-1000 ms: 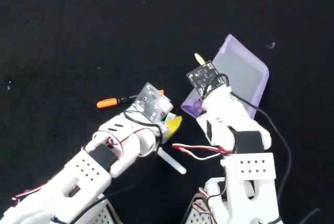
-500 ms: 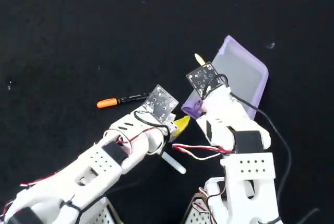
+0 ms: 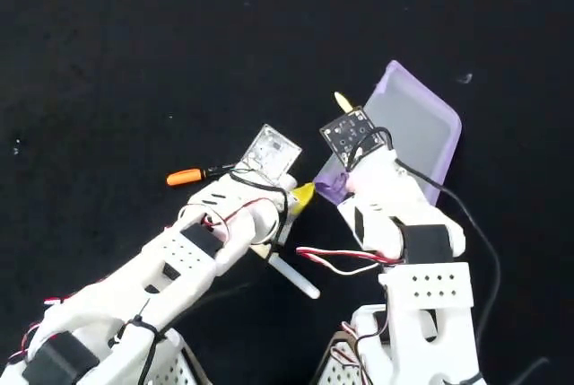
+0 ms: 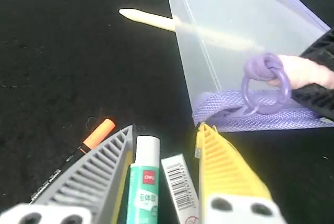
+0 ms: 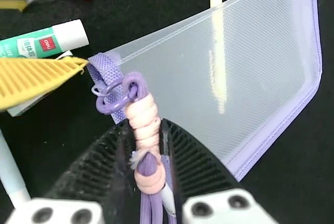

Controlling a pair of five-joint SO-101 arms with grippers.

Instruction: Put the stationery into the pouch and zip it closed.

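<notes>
The pouch [image 3: 417,125], translucent purple, lies flat on the black worktop [image 3: 134,71]. Its near corner, with the ring pull [image 4: 266,80], points toward the two arms. The right hand [image 5: 143,127] is clenched on the braided cord [image 5: 142,114] tied to that ring, pinning the corner in place. Just beside the corner hovers the left hand [image 4: 166,130]. A glue stick [image 4: 142,182] and a white barcoded block [image 4: 177,185] show through the gap between its grey and yellow fingers. It is grasping neither; both lie on the worktop beneath.

The step in hand looks like readying the pouch for loading: the empty left hand is reaching for the pouch's corner while the other arm steadies it. Nothing can be seen inside the pouch, and the pictures do not show whether its mouth gapes.

The next move calls for bringing the left fingers onto the pouch's corner beside the ring.

Elsewhere, a cream stick [image 4: 146,19] lies partly under the pouch, an orange-capped marker [image 3: 184,176] lies near the left arm, and a white pen [image 3: 296,279] lies between the arms.
</notes>
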